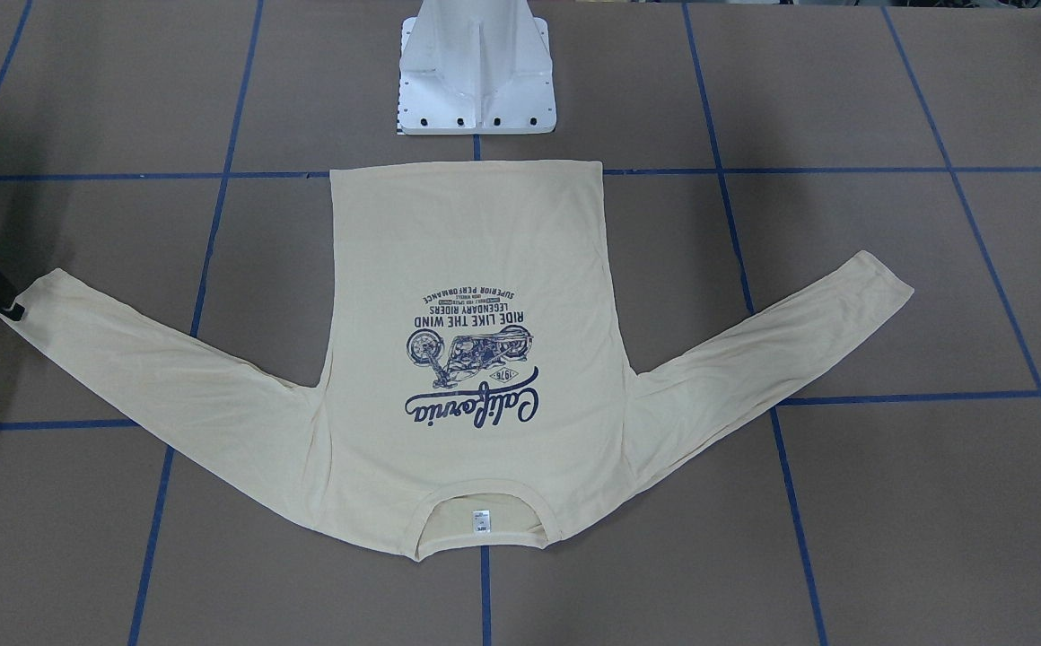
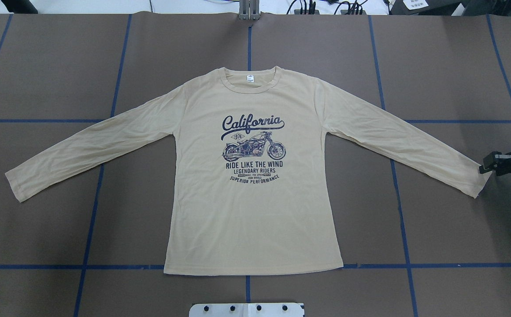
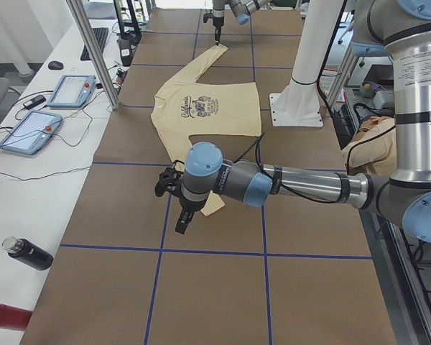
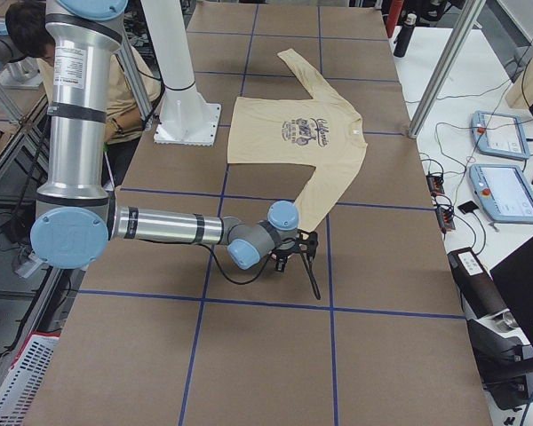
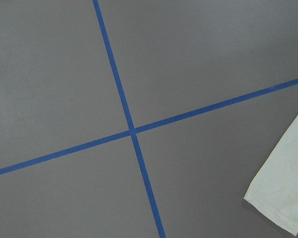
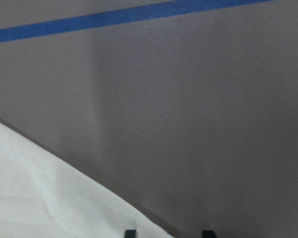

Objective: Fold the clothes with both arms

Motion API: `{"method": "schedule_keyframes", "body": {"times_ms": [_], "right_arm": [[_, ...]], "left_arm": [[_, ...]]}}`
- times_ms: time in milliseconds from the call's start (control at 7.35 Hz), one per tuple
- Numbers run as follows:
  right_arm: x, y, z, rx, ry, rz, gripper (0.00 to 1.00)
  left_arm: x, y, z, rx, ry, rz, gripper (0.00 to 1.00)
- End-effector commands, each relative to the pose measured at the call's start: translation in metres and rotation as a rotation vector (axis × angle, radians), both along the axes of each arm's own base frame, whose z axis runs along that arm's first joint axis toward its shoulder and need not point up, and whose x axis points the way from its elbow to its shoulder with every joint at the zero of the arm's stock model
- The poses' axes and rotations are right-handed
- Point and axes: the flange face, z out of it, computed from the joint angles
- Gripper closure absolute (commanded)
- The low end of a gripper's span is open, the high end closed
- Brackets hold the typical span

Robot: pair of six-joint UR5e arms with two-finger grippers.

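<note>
The T-shirt (image 2: pixel 255 211) is laid flat, front up, in the middle of the brown surface (image 2: pixel 61 66), which is divided into squares by blue tape (image 2: pixel 39 120). The cloth is a thin knit of pale cream-yellow. The ribbed neck (image 2: pixel 233 86) is turned away from the robot. The straight hem lies just in front of the white pedestal base (image 1: pixel 476 81). Both long sleeves are spread out to the sides and slant towards the hem end.

A navy print (image 2: pixel 253 147) is carried on the chest. The script word "California" is placed at the top, with "1976" in a small diamond beneath it, then a motorcycle drawn in side view. Below it, "RIDE LIKE THE WIND", "LEGENDARY RIDERS" and "SUPERIOR PERFORMANCE" can be read. The small lines between them cannot be read. A small white label (image 2: pixel 249 79) is sewn inside the back of the neck; its writing is too small to read.

The right tool (image 2: pixel 484 168) is held at the cuff (image 2: pixel 475 178) of the sleeve on the robot's right. In the right wrist view its fingertips (image 6: pixel 130 232) are seen apart, one over the cloth edge and the other over bare surface.

The left tool (image 3: pixel 179 228) is positioned near the other cuff (image 5: pixel 283 193), pointing down. Whether it is wide or narrow cannot be told.
</note>
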Motion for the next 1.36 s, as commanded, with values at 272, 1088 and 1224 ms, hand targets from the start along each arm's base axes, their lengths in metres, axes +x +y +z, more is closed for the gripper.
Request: {"method": "schedule_keyframes", "body": {"times_ms": [272,1088,1224], "right_arm": [[0.0,-0.001,-0.008,0.004,-0.011,0.004,1.0],[-0.034,-0.068,-0.166,-0.056,-0.208,0.105,1.0],[-0.052,-0.101,-0.218,-0.091,-0.217,0.133,1.0]], "left_arm": [[0.0,0.0,-0.001,0.002,0.0,0.0,0.01],[0.0,0.0,-0.005,0.01,0.0,0.0,0.01],[-0.001,0.0,-0.005,0.011,0.0,-0.001,0.01]]}}
